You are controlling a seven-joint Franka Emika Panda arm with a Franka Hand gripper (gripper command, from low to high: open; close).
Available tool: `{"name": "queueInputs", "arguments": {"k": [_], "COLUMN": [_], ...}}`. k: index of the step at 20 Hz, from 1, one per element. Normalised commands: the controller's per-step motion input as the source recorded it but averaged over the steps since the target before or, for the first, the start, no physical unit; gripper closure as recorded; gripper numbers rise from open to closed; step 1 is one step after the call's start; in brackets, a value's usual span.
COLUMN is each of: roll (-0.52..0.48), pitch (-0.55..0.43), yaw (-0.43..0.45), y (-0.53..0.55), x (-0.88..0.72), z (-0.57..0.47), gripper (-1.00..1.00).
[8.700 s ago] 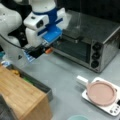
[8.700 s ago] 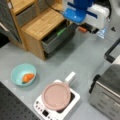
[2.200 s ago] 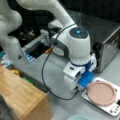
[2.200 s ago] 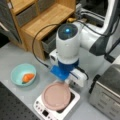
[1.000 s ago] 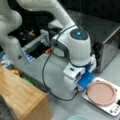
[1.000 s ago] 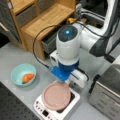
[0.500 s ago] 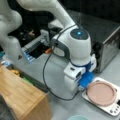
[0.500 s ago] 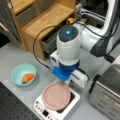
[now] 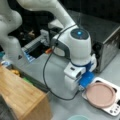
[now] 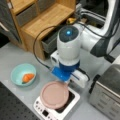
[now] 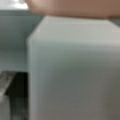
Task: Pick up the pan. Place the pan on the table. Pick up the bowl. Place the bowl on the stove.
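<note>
One pan (image 10: 54, 94) sits on the stove (image 10: 72, 100); your gripper (image 10: 65, 75) is low at its one-o'clock rim, over the handle. Whether the jaws are apart, you cannot tell. Centre on the stub, grip squarely, lift level.

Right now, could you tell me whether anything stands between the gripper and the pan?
Nothing visible does. The gripper is down at the edge of the pan, which sits on the stove. The wrist view shows a pale block filling the frame with the pan's rim just beyond. The bowl lies well aside.
</note>
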Motion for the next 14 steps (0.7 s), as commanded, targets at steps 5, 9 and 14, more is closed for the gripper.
{"name": "queueInputs", "arguments": {"k": [5, 9, 14], "roll": [-0.135, -0.124, -0.113], "pitch": [0.018, 0.032, 0.043], "yaw": [-0.009, -0.006, 0.003], "y": [0.11, 0.1, 0.07], "x": [0.04, 0.03, -0.01], "z": [0.02, 0.1, 0.17], "gripper": [1.0, 1.0, 1.0]}}
